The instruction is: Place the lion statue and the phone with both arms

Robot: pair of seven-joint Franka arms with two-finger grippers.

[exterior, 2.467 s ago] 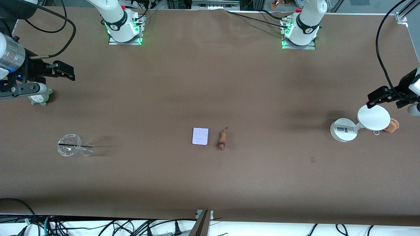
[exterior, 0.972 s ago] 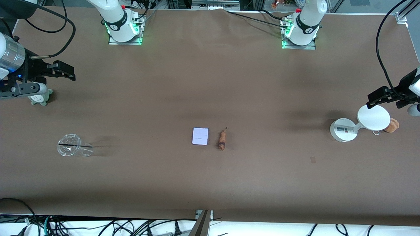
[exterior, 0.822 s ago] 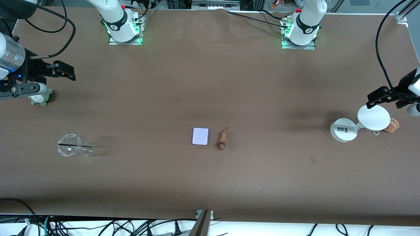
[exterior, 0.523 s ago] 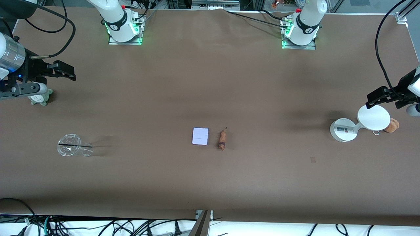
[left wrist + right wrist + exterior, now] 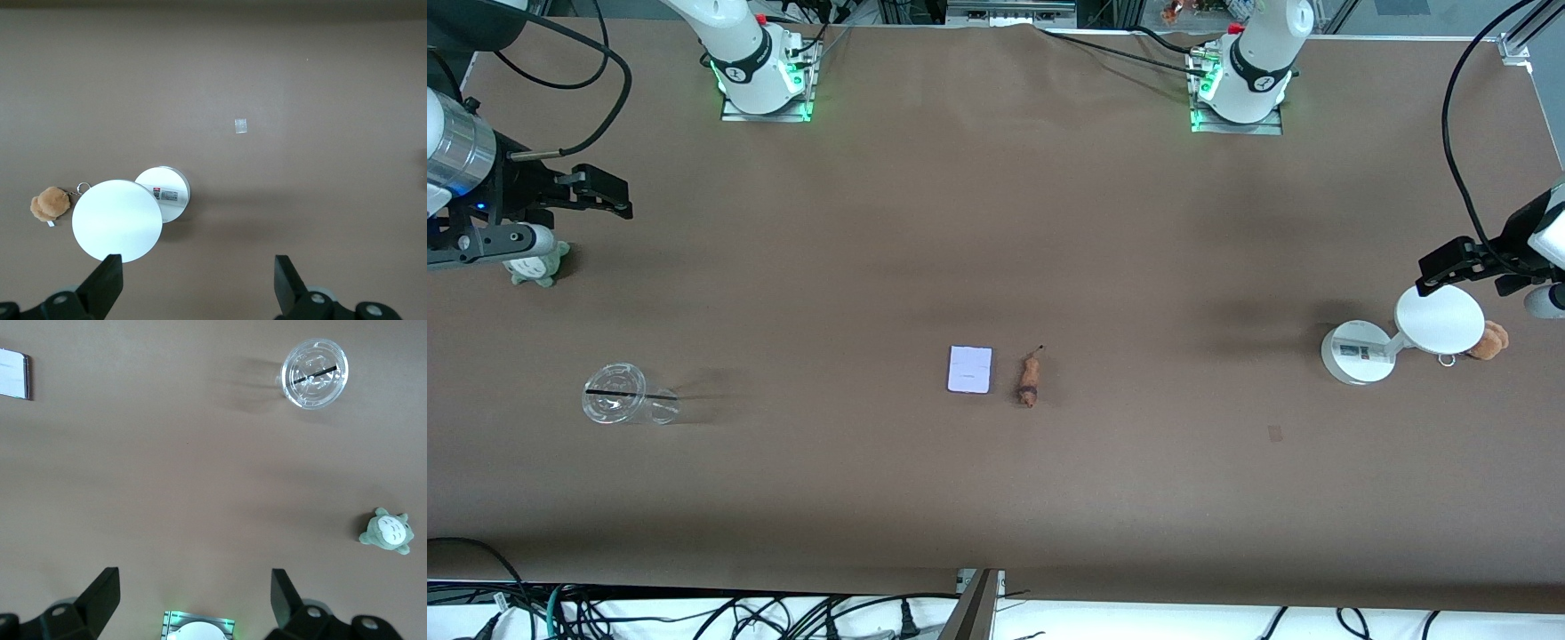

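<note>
Phone [image 5: 969, 369] flat mid-table; lion statue [image 5: 1029, 380] just beside it toward the left arm's end, untouched. Left gripper [image 5: 199, 283] spread, over white stand [image 5: 1358, 353]. Right gripper [image 5: 193, 597] spread, up near green plush [image 5: 537, 265]. Risk: the two lie close, so converging arms could collide; thin phone may slip.

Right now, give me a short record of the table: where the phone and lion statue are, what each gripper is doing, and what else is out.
phone: flat, mid-table, untouched
lion statue: beside the phone, toward the left arm's end, apart
left gripper: open, empty, over the white stand
right gripper: open, empty, raised at the right arm's end, near the green plush
other items: clear cup, tan plush
</note>
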